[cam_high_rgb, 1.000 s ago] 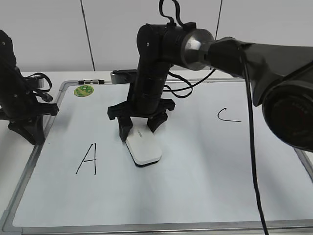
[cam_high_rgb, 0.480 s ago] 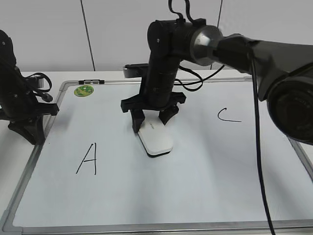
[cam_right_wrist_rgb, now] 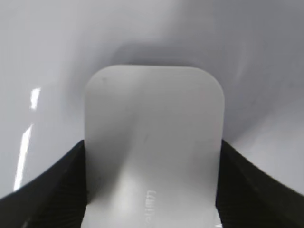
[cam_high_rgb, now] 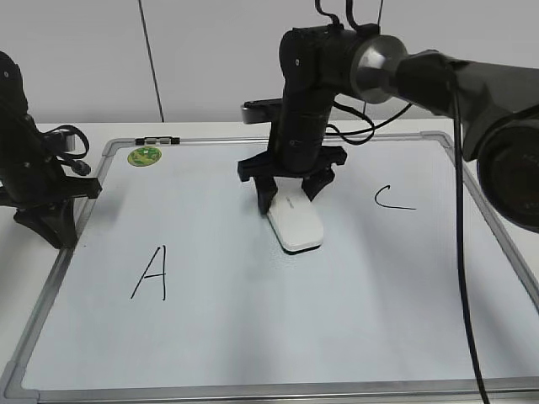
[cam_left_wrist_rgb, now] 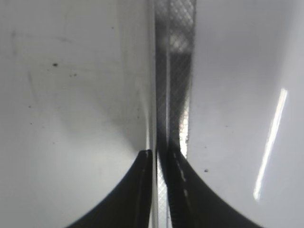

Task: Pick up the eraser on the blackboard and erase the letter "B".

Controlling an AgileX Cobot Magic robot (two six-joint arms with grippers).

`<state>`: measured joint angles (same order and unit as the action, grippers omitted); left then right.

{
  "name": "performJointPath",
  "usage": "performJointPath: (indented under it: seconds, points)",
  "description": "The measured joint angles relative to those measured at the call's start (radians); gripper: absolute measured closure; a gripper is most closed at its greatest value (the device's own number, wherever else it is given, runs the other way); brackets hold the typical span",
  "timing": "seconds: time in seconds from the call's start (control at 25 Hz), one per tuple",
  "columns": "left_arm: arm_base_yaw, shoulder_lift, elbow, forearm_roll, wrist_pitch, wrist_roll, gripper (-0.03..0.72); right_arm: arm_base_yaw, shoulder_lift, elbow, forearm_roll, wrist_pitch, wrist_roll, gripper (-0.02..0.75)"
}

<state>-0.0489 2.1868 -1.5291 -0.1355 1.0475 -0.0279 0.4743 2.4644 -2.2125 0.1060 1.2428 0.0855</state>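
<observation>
The near end of the eraser [cam_right_wrist_rgb: 153, 142] is cut off by the bottom edge of the right wrist view, and embossed lettering on it is too blurred to be read. In the exterior view its far end is hidden under the right gripper [cam_high_rgb: 291, 195]. The blackboard [cam_high_rgb: 253, 337] is clipped at lower left & right edge. No letter "B" can be made out between A [cam_high_rgb: 150, 273] and C [cam_high_rgb: 392, 198]. In the left wrist view the left gripper [cam_left_wrist_rgb: 159, 159] is seen only as dark tips, cut off at frame bottom.
</observation>
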Motion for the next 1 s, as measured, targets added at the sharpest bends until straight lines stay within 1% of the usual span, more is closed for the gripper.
performJointPath:
  seconds: [0.16,0.32,0.48,0.68,0.84,0.96,1.0]
  points:
    - [0.0,0.0,0.0,0.0,0.0,0.0,0.603,-0.01,-0.04,0.002,-0.137,-0.002,0.035,0.213]
    - [0.0,0.0,0.0,0.0,0.0,0.0,0.601,-0.056,-0.155,0.052,-0.185,-0.005,0.055,0.213]
    - [0.0,0.0,0.0,0.0,0.0,0.0,0.598,-0.128,-0.255,0.174,-0.228,-0.008,0.074,0.213]
    - [0.0,0.0,0.0,0.0,0.0,0.0,0.596,-0.213,-0.342,0.338,-0.238,-0.008,0.078,0.213]
    - [0.0,0.0,0.0,0.0,0.0,0.0,0.596,-0.278,-0.385,0.424,-0.238,-0.008,0.08,0.213]
    - [0.0,0.0,0.0,0.0,0.0,0.0,0.596,-0.326,-0.396,0.466,-0.194,-0.01,0.044,0.213]
    - [0.0,0.0,0.0,0.0,0.0,0.0,0.596,-0.351,-0.397,0.483,-0.16,-0.01,0.024,0.213]
